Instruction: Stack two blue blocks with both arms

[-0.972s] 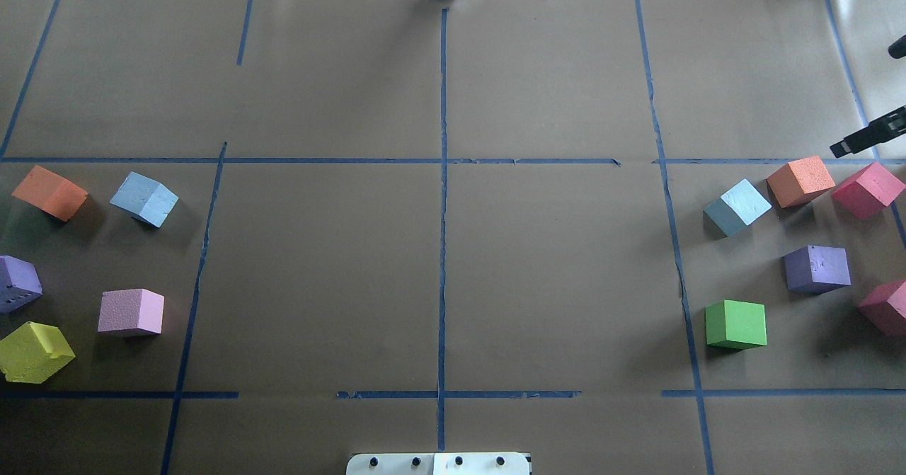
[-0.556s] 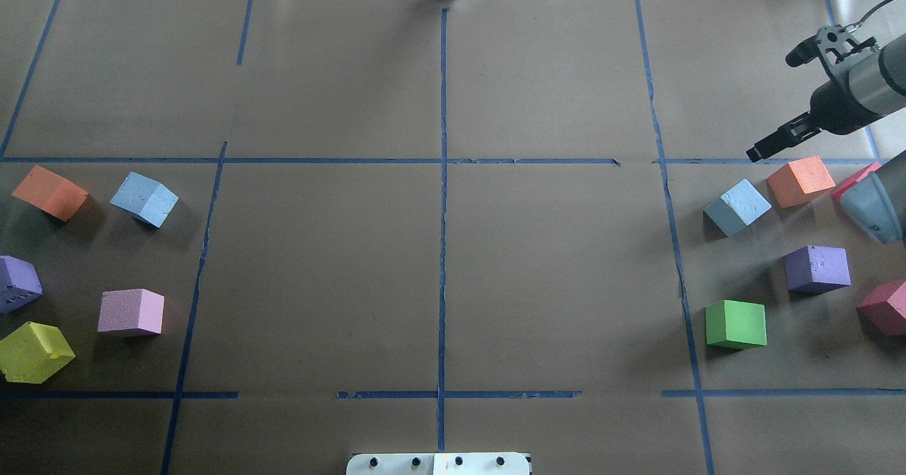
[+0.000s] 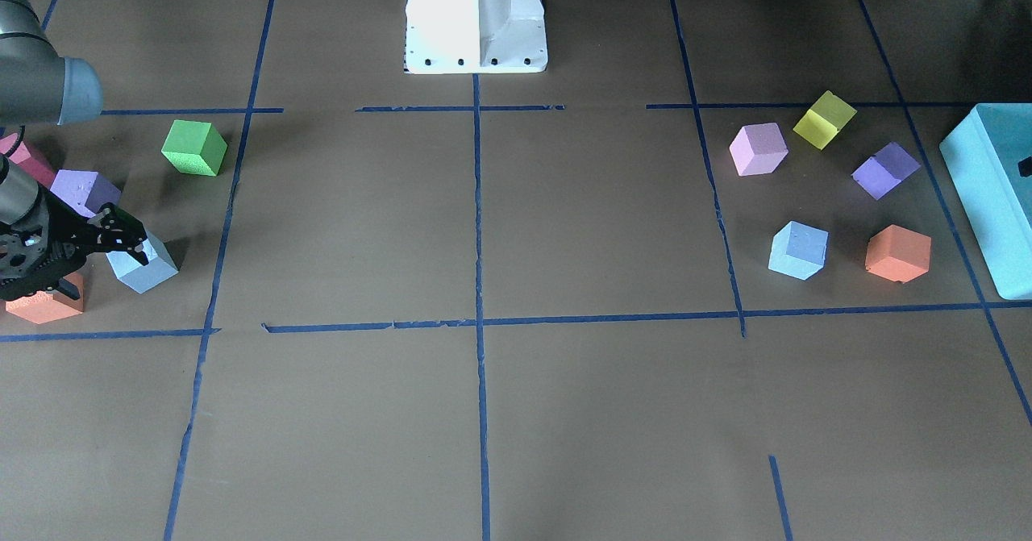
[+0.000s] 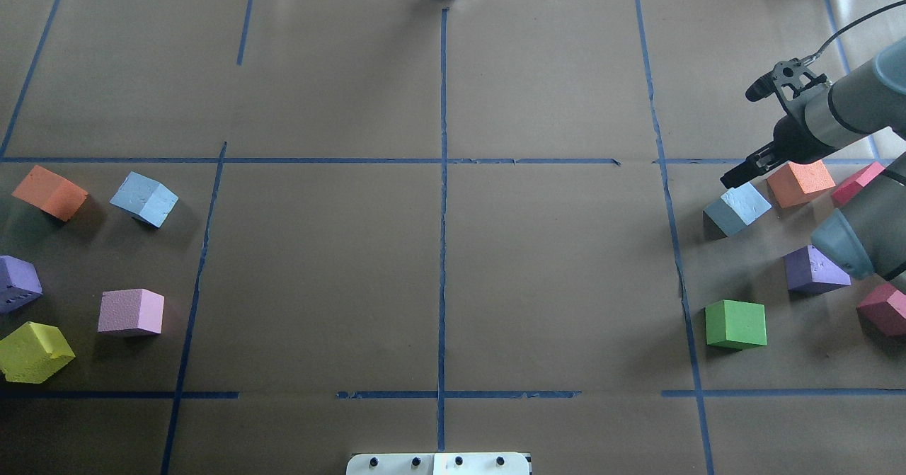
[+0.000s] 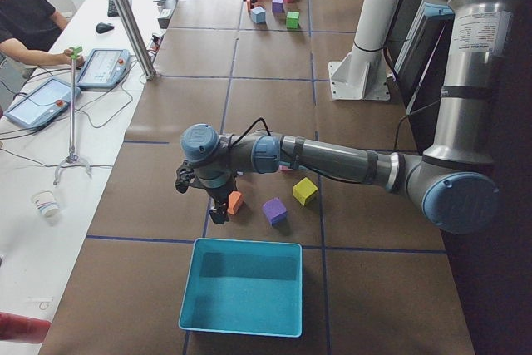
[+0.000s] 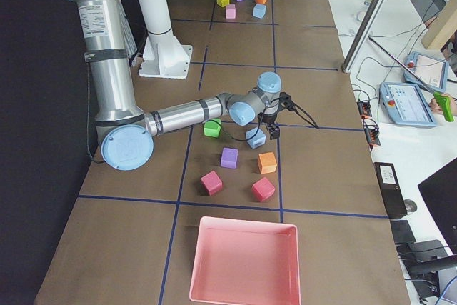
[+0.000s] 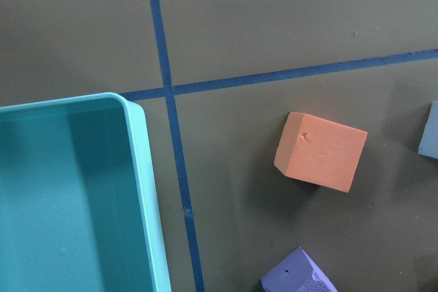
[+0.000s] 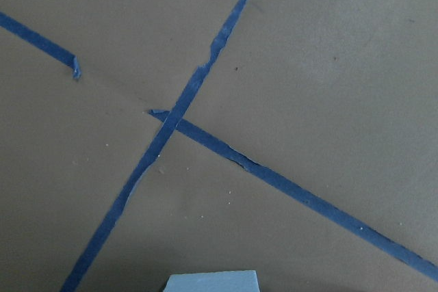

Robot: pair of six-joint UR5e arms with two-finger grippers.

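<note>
Stacking lies wholly ahead of you: the right arm (image 4: 849, 103) holds its jaws just over one blue block (image 4: 737, 207), the left arm (image 5: 332, 155) hangs near the other blue block (image 4: 144, 199), both resting well apart on the surface (image 4: 318, 262), both grippers' jaws wide open.

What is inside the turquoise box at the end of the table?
Nothing shows inside the box. The exterior left view shows its bare turquoise floor, and the left wrist camera shows one bare corner. A thin strip of floor just behind the near wall is hidden in that side view.
</note>
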